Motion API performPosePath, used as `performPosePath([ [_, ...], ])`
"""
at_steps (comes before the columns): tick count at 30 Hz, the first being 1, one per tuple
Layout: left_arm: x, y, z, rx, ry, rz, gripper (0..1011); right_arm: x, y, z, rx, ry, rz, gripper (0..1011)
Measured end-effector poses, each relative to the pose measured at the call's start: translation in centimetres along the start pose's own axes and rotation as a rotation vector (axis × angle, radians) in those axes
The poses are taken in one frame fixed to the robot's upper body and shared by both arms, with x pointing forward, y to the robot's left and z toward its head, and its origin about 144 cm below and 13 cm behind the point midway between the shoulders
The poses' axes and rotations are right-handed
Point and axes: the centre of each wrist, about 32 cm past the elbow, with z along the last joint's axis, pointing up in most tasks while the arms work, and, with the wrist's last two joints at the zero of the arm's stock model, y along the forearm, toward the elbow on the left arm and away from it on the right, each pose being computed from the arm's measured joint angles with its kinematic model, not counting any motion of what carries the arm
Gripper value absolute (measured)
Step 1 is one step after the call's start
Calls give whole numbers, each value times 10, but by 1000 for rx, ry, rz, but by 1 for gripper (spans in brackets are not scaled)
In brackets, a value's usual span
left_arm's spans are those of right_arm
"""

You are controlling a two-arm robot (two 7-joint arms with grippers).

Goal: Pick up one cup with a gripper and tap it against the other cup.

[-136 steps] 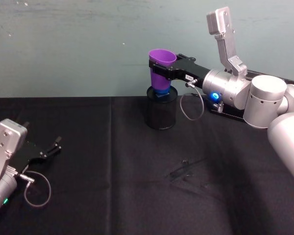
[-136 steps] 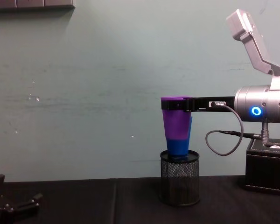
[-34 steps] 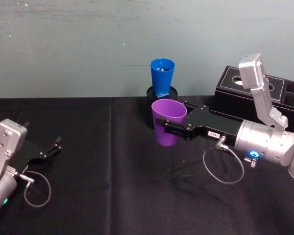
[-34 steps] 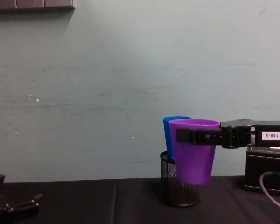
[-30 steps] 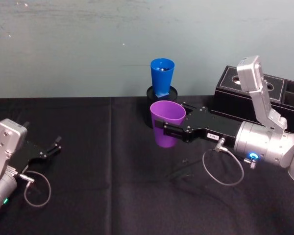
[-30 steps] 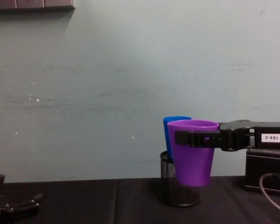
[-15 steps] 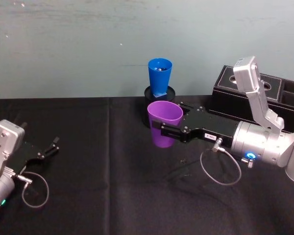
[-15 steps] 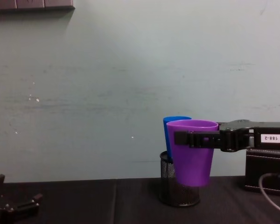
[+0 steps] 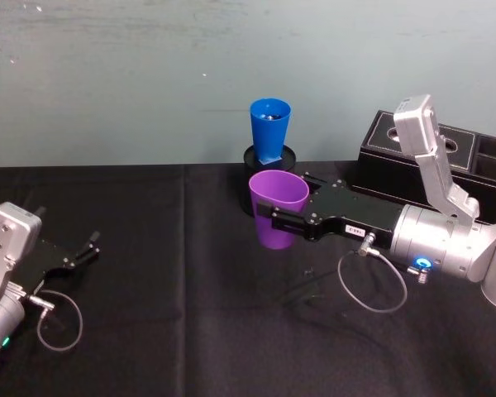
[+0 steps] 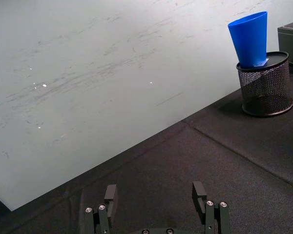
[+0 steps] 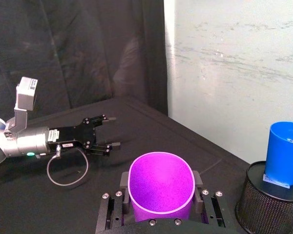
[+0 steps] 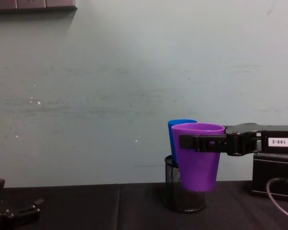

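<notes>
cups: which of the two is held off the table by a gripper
The purple plastic tapered cup, clamped near its rim by the right gripper. The blue plastic tapered cup stands on the black mesh holder instead.

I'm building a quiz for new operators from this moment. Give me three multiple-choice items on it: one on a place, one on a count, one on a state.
1. Where does the bright blue plastic tapered cup stand?
A. on the black mesh pen holder
B. on the black box
C. flat on the cloth

2. How many plastic cups are there?
A. one
B. two
C. three

3. How is the purple plastic tapered cup?
A. lying on its side
B. stacked in the blue cup
C. upright, clamped in the right tool above the table

Key: 1 A, the blue cup stands on the mesh holder. 2 B, blue and purple. 3 C, the right tool grips it at the rim, apart from the blue cup; the left tool is held open above the cloth.
</notes>
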Motion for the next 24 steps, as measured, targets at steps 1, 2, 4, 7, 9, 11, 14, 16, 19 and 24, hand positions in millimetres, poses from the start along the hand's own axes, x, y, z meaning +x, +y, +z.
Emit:
performPosePath([
  [1,0,0,0,0,0,0,1000,0,0,0,0,0,0,715],
  [2,0,0,0,0,0,0,1000,0,0,0,0,0,0,715],
  [4,0,0,0,0,0,0,1000,0,0,0,0,0,0,715],
  [7,0,0,0,0,0,0,1000,0,0,0,0,0,0,715],
  [9,0,0,0,0,0,0,1000,0,0,0,0,0,0,715],
  [11,0,0,0,0,0,0,1000,0,0,0,0,0,0,715],
  [14,0,0,0,0,0,0,1000,0,0,0,1,0,1,715],
  [16,0,0,0,0,0,0,1000,-2,2,-1,5,-4,21,715],
  [19,0,0,0,0,0,0,1000,-6,5,-5,1,-4,54,715],
  [24,0,0,0,0,0,0,1000,-10,4,-17,-15,6,71,715],
])
